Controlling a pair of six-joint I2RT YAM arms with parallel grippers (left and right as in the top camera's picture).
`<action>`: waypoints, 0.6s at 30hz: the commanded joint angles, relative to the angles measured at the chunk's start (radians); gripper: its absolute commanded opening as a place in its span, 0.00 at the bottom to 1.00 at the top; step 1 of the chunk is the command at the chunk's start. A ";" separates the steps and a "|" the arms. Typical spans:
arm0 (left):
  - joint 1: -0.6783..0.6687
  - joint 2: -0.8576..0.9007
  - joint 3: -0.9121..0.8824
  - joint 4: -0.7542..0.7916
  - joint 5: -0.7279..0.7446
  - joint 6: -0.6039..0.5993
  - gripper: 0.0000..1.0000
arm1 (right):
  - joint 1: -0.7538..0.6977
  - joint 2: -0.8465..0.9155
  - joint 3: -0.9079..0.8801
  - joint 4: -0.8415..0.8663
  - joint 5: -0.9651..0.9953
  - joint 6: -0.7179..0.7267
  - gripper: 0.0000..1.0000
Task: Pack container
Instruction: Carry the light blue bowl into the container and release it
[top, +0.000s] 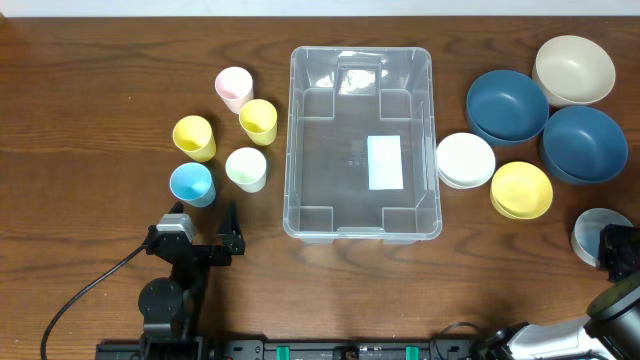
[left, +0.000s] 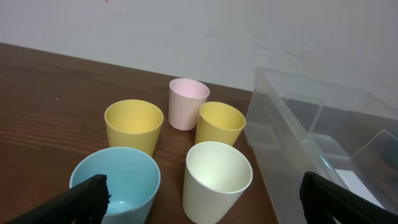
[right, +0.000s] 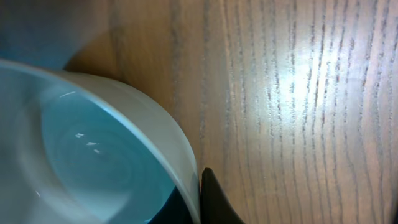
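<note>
We log the container (top: 340, 150) empty, mid-bench (top: 100, 60). Left gripper (left: 205, 202) gapes wide, holding nothing. Right gripper (top: 618, 252) sits at the pale bowl (top: 590, 230) rim; it is closed. A shallow rim pinch could slip.

A pale bowl (right: 93, 155) fills the lower left of the picture, seen from very close. Its rim is whitish and its inside is light blue with small glints. The rim curves from the left edge down to the bottom centre. There the pointed tip of a dark finger (right: 214, 199) stands right against the bowl's outer side. The brown wooden table (right: 298, 93) takes up the right half, with a bright glare on it. A dark blue blur (right: 37, 25) sits in the top left corner, too soft to identify.
</note>
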 joint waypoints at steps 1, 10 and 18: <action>0.005 -0.006 -0.030 -0.014 -0.004 0.017 0.98 | -0.025 0.035 -0.025 -0.025 0.039 0.005 0.02; 0.005 -0.006 -0.030 -0.014 -0.004 0.017 0.98 | -0.093 -0.049 0.030 -0.119 -0.248 -0.014 0.01; 0.005 -0.006 -0.030 -0.014 -0.004 0.017 0.98 | -0.128 -0.302 0.115 -0.130 -0.389 -0.147 0.01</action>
